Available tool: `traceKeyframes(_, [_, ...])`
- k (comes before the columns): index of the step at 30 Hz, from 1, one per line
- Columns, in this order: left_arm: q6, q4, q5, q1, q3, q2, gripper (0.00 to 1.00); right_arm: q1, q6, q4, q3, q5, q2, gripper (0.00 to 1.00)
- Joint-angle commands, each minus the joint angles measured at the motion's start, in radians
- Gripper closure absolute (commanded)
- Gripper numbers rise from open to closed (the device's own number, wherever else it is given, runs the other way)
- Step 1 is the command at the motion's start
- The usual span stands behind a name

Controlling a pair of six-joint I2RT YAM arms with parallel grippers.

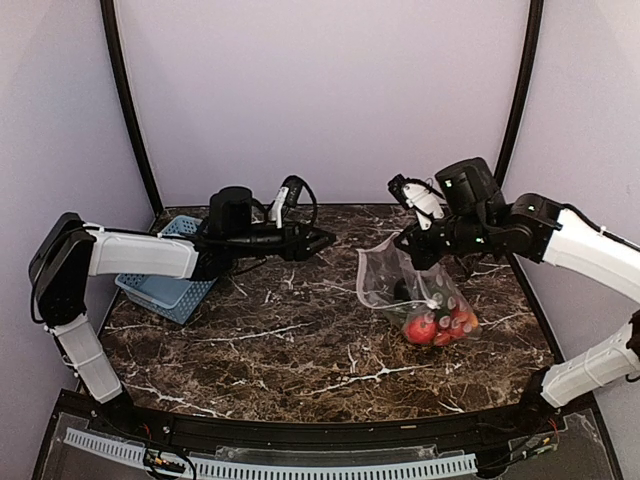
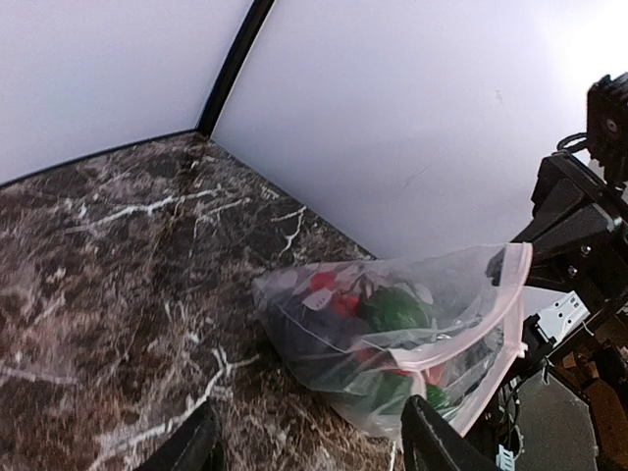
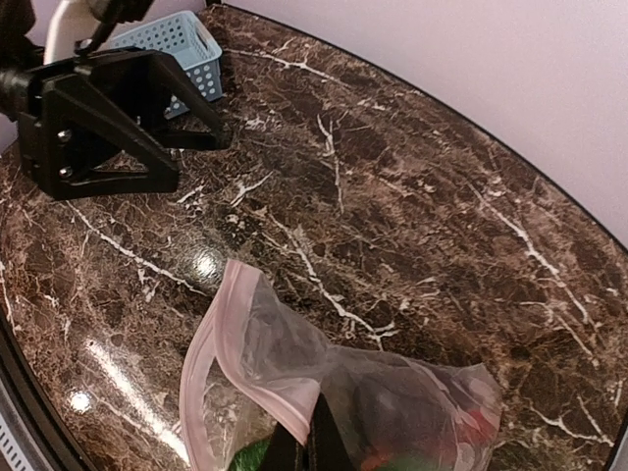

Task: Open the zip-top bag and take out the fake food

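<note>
The zip-top bag (image 1: 392, 278) hangs half lifted at the right of the table, its mouth parted and its pale pink zip strip (image 2: 511, 312) gaping. The fake food (image 1: 438, 325), red and green pieces, sags in the bag's bottom on the marble; red and green (image 2: 391, 310) show through the plastic. My right gripper (image 1: 408, 250) is shut on one side of the bag's top edge, and its dark fingers (image 3: 312, 444) pinch the strip. My left gripper (image 1: 325, 240) hovers open left of the bag, clear of it, with nothing between its fingers (image 2: 440, 444).
A blue lattice basket (image 1: 165, 285) stands at the left under the left arm, also seen as the basket (image 3: 175, 44) in the right wrist view. The dark marble table (image 1: 300, 350) ends at curved walls behind. The left arm's black gripper frame (image 3: 103, 123) sits between basket and bag.
</note>
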Motion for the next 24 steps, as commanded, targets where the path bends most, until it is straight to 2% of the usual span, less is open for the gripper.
traceKeyframes(1, [-0.058, -0.024, -0.125, 0.006, -0.181, -0.164, 0.38, -0.003, 0.1, 0.212, -0.027, -0.052, 0.105, 1.0])
traceKeyframes(8, [-0.167, -0.011, -0.188, -0.009, -0.393, -0.298, 0.34, 0.034, 0.246, 0.343, -0.064, -0.175, 0.201, 1.0])
traceKeyframes(11, [-0.176, -0.016, -0.22, -0.059, -0.43, -0.325, 0.26, 0.062, 0.293, 0.375, -0.076, -0.181, 0.23, 1.0])
traceKeyframes(18, [-0.264, 0.074, -0.225, -0.161, -0.417, -0.172, 0.23, 0.107, 0.35, 0.415, -0.111, -0.185, 0.259, 1.0])
traceKeyframes(24, [-0.378, 0.164, -0.219, -0.18, -0.377, -0.004, 0.31, 0.109, 0.364, 0.431, -0.149, -0.178, 0.24, 1.0])
